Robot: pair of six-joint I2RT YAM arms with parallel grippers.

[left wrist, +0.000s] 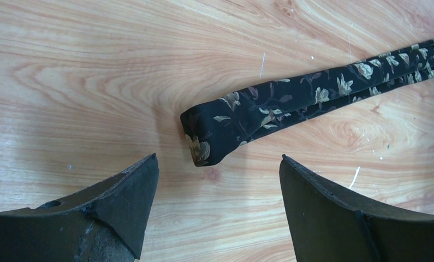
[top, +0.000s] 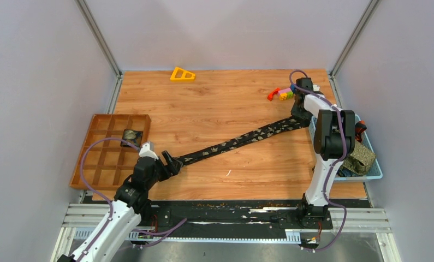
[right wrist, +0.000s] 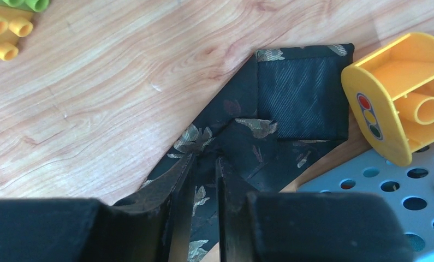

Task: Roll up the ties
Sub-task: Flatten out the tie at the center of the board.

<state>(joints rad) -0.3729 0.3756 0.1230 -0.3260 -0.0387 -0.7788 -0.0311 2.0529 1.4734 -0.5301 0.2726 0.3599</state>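
Top view: high over near edge, down on whole bench (top: pixel 231 103). Wrist views: close-up, one tie (top: pixel 242 139) end each, shared with top.

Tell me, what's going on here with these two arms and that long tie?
Two robot arms are set to roll up a black tie that lies stretched flat across the wooden table. The right gripper pinches its wide end at the far right, beside a blue basket. The left gripper is open, with the narrow end just ahead of its fingers, untouched. No rolling shows yet. A small bundle, possibly a rolled tie, sits in one compartment of the brown tray.
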